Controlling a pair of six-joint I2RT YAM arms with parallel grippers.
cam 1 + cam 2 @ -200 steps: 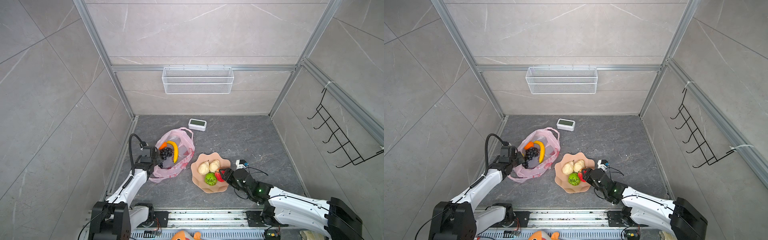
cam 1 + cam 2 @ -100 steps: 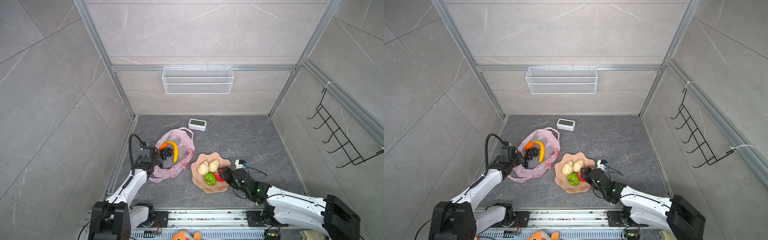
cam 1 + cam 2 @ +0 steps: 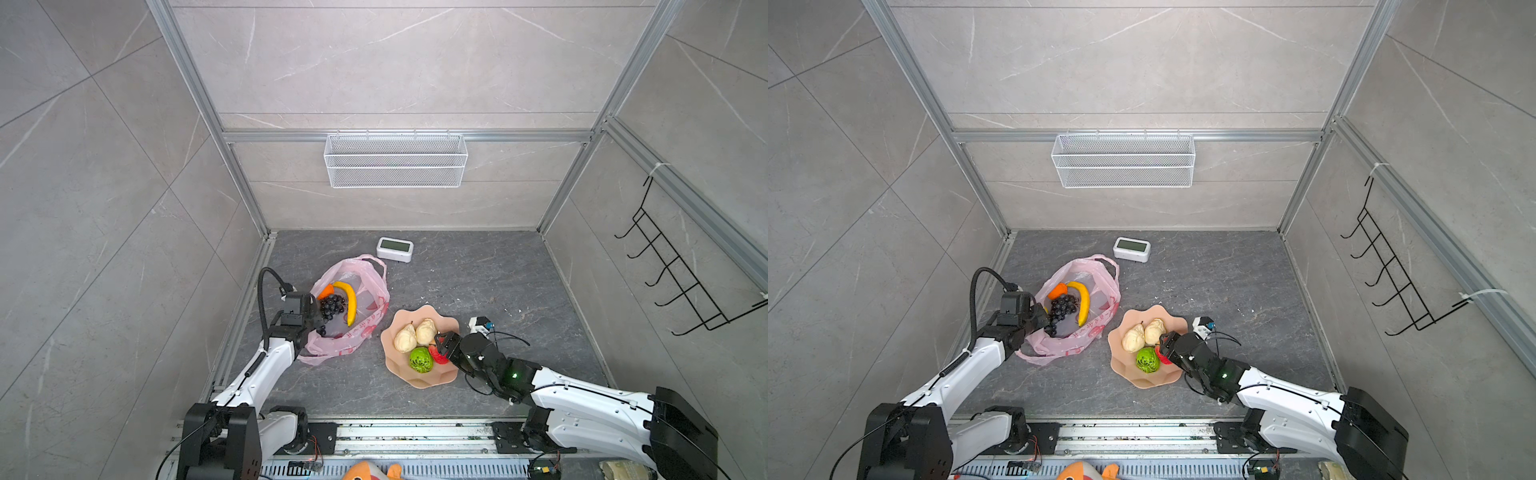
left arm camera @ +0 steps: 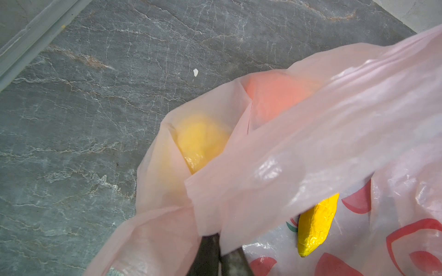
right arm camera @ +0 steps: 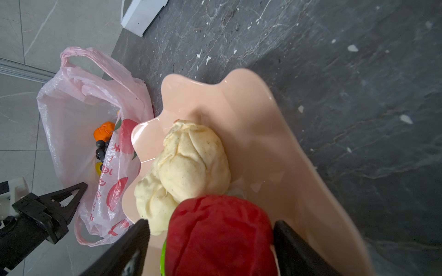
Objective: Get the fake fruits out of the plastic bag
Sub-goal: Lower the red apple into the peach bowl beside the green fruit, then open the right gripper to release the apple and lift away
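While the right hand is sitting low over the peach scalloped bowl, its fingers are standing apart on either side of the red apple, which is resting in the bowl. The step in hand, I judge, is letting that apple go.

Doing it well is calling for a straight lift with the fingers kept wide. That way neither pad is dragging the glossy apple along or knocking the two beige lumps lying just beyond the fingertips. The green bumpy fruit is lying just beside the apple, under the hand's near side.

Well apart from this hand, the left hand is pinching the rim of the plastic bag, fingers together on the film, propping the mouth open. That pinch is wanting to be kept steady for the next reach.

Just beyond that hand, inside the bag, the banana, the lemon, the orange and the grape bunch are waiting. The bag is looking thin, translucent pink and wrinkled, with red fruit prints, and is slumping on the grey counter.
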